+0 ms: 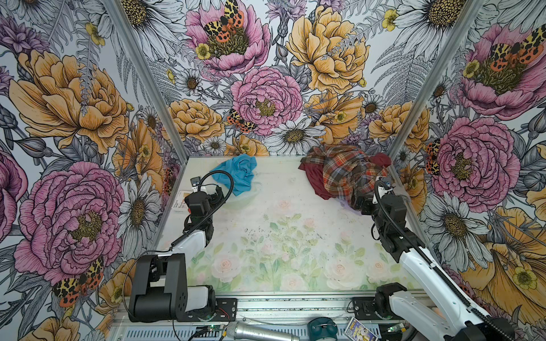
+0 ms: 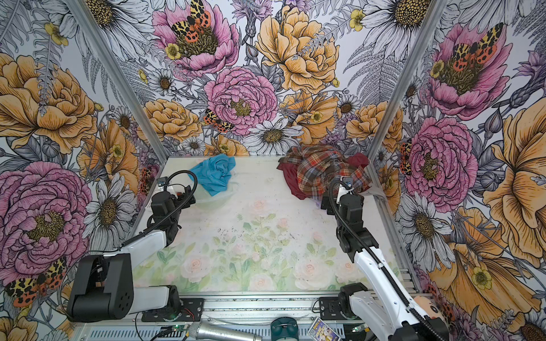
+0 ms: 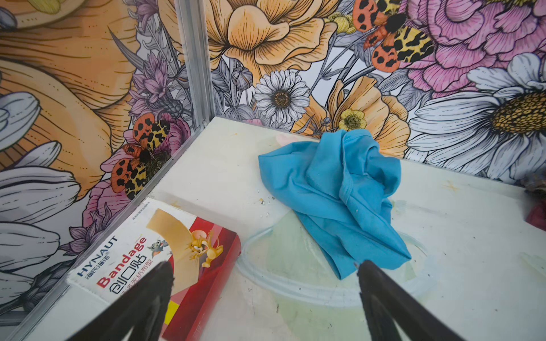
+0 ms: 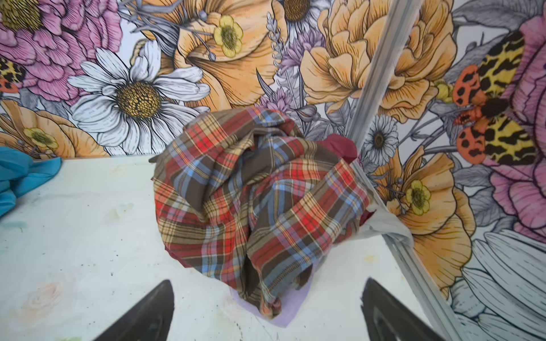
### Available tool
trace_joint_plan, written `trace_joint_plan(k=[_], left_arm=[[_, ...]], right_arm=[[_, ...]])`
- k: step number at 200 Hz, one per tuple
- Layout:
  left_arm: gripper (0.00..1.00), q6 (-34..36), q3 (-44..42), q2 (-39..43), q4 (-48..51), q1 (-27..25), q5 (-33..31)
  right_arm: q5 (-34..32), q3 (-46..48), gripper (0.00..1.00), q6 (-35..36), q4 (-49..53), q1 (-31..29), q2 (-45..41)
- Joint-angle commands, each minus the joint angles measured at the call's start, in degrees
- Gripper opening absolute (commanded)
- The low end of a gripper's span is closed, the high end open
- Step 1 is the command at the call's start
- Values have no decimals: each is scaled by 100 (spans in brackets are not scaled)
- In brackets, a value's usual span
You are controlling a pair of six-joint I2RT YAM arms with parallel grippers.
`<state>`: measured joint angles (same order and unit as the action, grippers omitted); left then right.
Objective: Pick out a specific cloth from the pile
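Observation:
The cloth (image 1: 237,174) (image 2: 214,174) is a crumpled turquoise-blue piece lying alone at the back left of the table, one corner over a faint ring-shaped mark on its surface. My left gripper (image 3: 265,264) (image 1: 219,192) hovers open just in front of it, one fingertip (image 3: 366,267) near the cloth's (image 3: 334,192) closest corner. The pile (image 1: 345,174) (image 2: 322,172) sits in the back right corner: plaid shirt (image 4: 254,206) on top, maroon cloth (image 1: 311,180) and a lilac cloth (image 4: 285,310) under it. My right gripper (image 4: 269,282) (image 1: 359,203) stands open just before the pile, holding nothing.
A red and white bandage box (image 3: 189,251) (image 1: 179,202) lies against the left wall beside my left gripper. Flowered walls close in the table on three sides. A microphone (image 1: 260,332), a teal object (image 1: 322,327) and a card (image 1: 357,327) lie on the front rail.

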<state>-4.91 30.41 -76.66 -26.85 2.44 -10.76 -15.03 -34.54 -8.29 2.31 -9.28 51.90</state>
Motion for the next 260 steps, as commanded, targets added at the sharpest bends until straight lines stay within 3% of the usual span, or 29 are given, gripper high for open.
trace_joint_plan(k=[1,44,90,113,126,166,197,226,260], left_arm=[[99,100,-172,-224,-570,132,527],[99,148,-536,-746,-1655,154,834],[99,296,-720,-789,-1970,96,1017],[99,356,-1047,-1281,-3161,-22,830],[99,356,-935,-1111,-2598,-75,603],[99,491,-863,-1208,-2630,-215,429],[99,517,-862,-1219,-2653,-245,364],[99,508,-861,-1211,-2641,-244,360],[99,509,-852,-1207,-2641,-244,365]], right_arm=[[276,167,99,-76,-724,254,123],[479,667,100,-15,-1656,677,476],[459,1306,100,41,-2823,971,707],[495,1440,99,54,-3218,972,988],[482,1547,99,64,-3545,972,1130],[421,1791,99,127,-4705,964,1987],[351,1776,100,144,-4989,954,2323],[230,2101,99,252,-6370,947,3001],[367,1899,99,346,-6310,893,3360]])
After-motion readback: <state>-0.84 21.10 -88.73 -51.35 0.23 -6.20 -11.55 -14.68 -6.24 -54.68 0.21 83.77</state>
